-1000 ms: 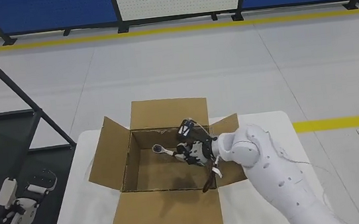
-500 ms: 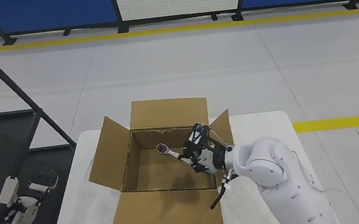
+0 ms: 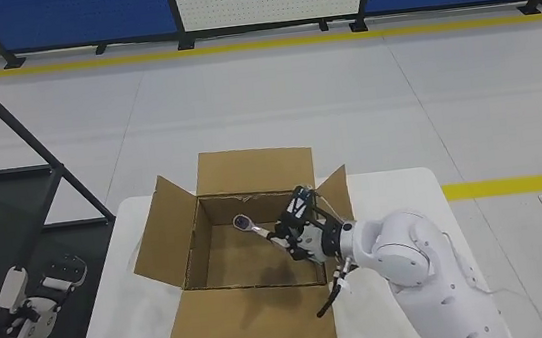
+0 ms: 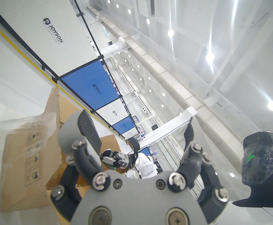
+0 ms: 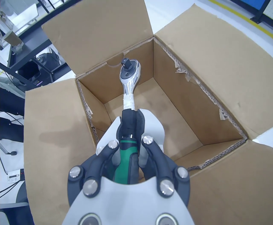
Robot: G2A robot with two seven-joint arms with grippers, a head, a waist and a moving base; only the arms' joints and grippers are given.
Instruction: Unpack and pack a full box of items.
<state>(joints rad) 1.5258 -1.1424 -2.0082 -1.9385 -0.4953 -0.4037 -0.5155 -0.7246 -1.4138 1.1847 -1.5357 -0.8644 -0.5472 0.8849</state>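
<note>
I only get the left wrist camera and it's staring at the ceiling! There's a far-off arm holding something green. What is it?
Observer: A wrench with a green handle. The right gripper is shut on it.
Operator: Is it in the box yet?
Observer: Not set down. Its silver head hangs over the open box, above the box floor.
Operator: And where's my arm?
Observer: Your left gripper is off the table's left edge, beside a black rack.
</note>
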